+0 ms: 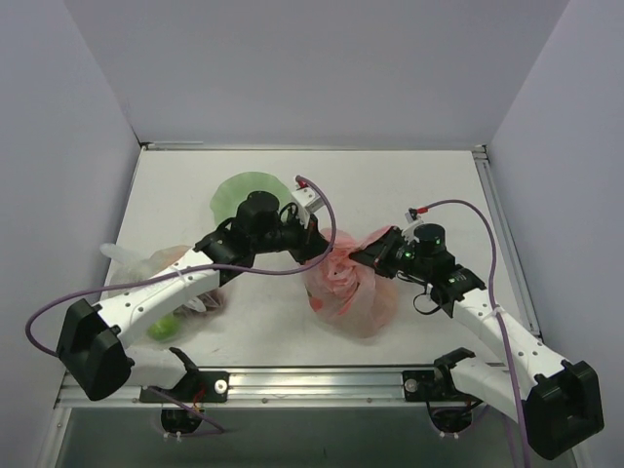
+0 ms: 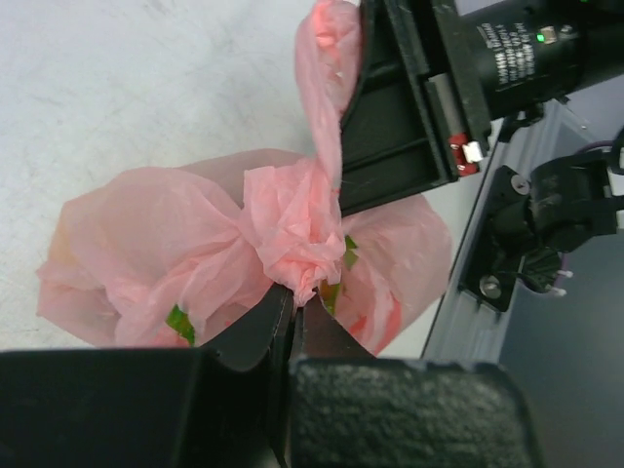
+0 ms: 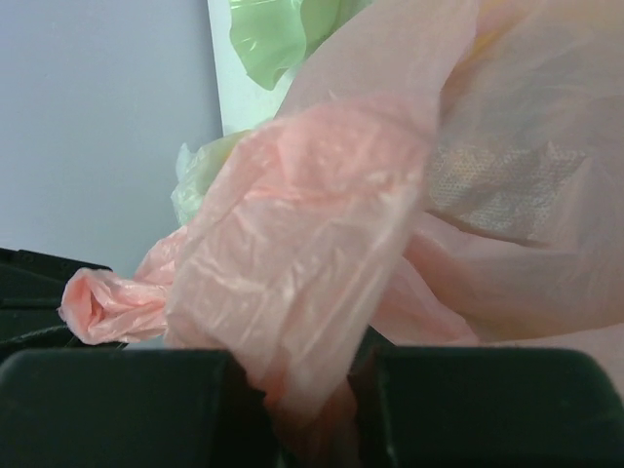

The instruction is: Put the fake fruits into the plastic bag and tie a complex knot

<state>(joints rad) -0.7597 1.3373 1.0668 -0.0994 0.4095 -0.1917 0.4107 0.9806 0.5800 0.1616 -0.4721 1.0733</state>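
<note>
- The bag [image 1: 356, 297] lies on the table [image 1: 419, 185] between the two arms, bulging and drawn shut at its neck.
- We judge the film thin, soft and slippery. It crumples rather than holds shape and could tear under a sharp pull.
- The load looks light, so we expect the bag to slide if tugged from one side only.
- A first knot [image 2: 292, 229] sits bunched at the neck. The best holds are the twisted tails just beside it, not the belly.
- The left gripper [image 2: 292, 307] is clenched on the film right under the knot.
- The right gripper [image 3: 307, 390] is pinched on a tail that runs up from the knot.
- We take the fruits to be inside. Only a dimpled patch [image 3: 487, 185], green flecks and a red patch show through the film.
- A clear bag [image 1: 146, 268] with other fruit lies under the left arm, well apart.
- A green bowl [image 1: 249, 187] lies behind the left gripper.
</note>
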